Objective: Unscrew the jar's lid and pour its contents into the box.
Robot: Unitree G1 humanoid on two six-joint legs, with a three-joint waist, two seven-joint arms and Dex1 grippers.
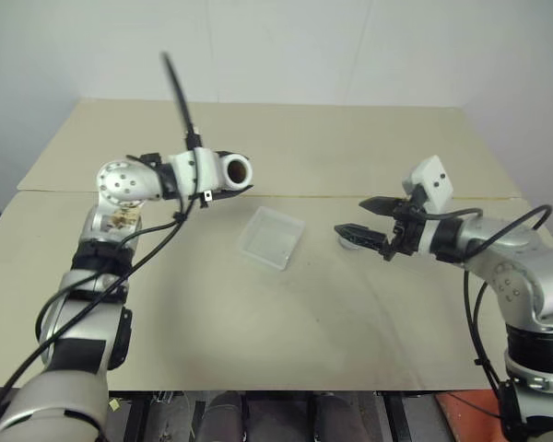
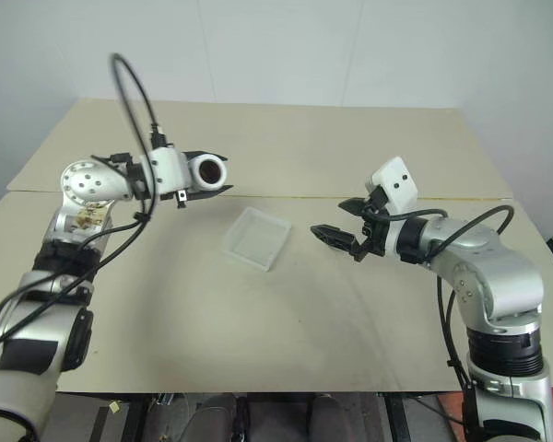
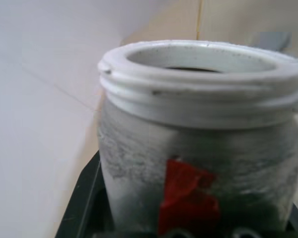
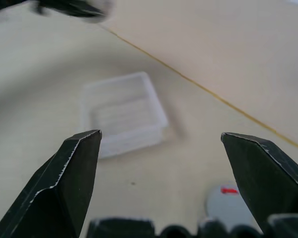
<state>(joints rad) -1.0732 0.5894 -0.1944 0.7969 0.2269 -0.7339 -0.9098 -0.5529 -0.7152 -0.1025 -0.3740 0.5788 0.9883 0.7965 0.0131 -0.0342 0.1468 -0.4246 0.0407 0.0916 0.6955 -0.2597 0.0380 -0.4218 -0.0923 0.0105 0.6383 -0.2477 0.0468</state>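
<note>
**Open jar held upright, short of the box — spill risk**

The tabletop point(image 1: 258, 304) carries the clear box point(image 1: 271, 237) near its middle, between the two arms. The left gripper point(image 1: 223, 172) is clamped tight on the jar point(image 1: 232, 169), which is lifted off the tabletop and held nearly upright, its open mouth facing up. In the head views the jar sits above and to the left of the box, not over it. The main hazard, as I judge it, is that the contents could slide out of the mouth if the jar is tipped before it is above the box and land on the bare tabletop; no piece can be made out inside the jar, so whether it is in there cannot be told.

The right gripper point(image 1: 361, 219) holds nothing, its fingers spread wide, just right of the box. A sweep by either arm could nudge the light box out from under the pour.

The lid point(image 4: 227, 204) lies flat on the tabletop below the right gripper, beside the box. It could be knocked by that gripper if it drops.
</note>
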